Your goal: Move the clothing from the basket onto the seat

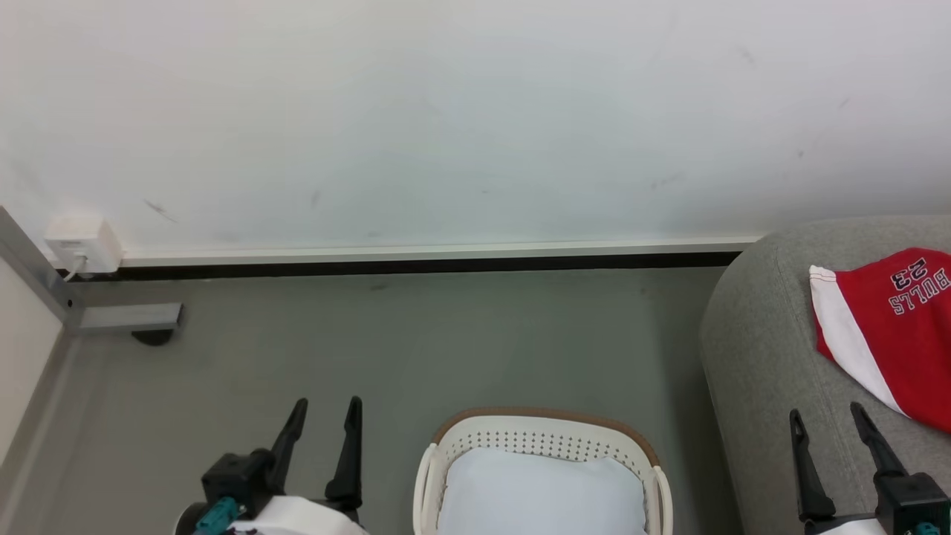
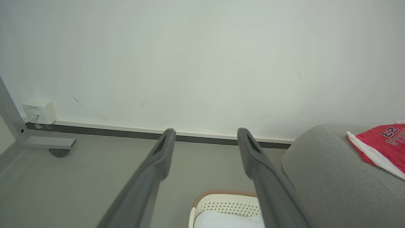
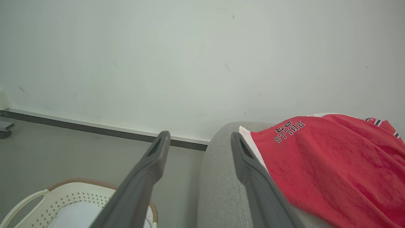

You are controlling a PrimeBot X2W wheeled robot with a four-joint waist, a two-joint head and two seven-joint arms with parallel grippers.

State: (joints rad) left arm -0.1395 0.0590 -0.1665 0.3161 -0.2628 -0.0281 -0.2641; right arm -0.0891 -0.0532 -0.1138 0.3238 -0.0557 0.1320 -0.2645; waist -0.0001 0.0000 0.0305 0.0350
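Observation:
Red shorts (image 1: pixel 895 327) with white trim and small "BULLS 23" print lie spread on the grey seat (image 1: pixel 758 349) at the right; they also show in the wrist views as shorts (image 3: pixel 329 164) and shorts (image 2: pixel 384 142) on the seat (image 2: pixel 319 177). A bit of a second red garment (image 3: pixel 384 124) peeks behind them. The cream basket (image 1: pixel 546 435) stands on the floor at bottom centre with a white lining inside and no red cloth visible in it. My left gripper (image 1: pixel 325 410) is open left of the basket. My right gripper (image 1: pixel 828 416) is open over the seat's front, empty.
A white wall with a dark baseboard (image 1: pixel 416 264) runs across the back. At far left stand a wall socket box (image 1: pixel 82 244) and a grey metal frame leg with a caster (image 1: pixel 130 319). Grey floor stretches between the frame and the seat.

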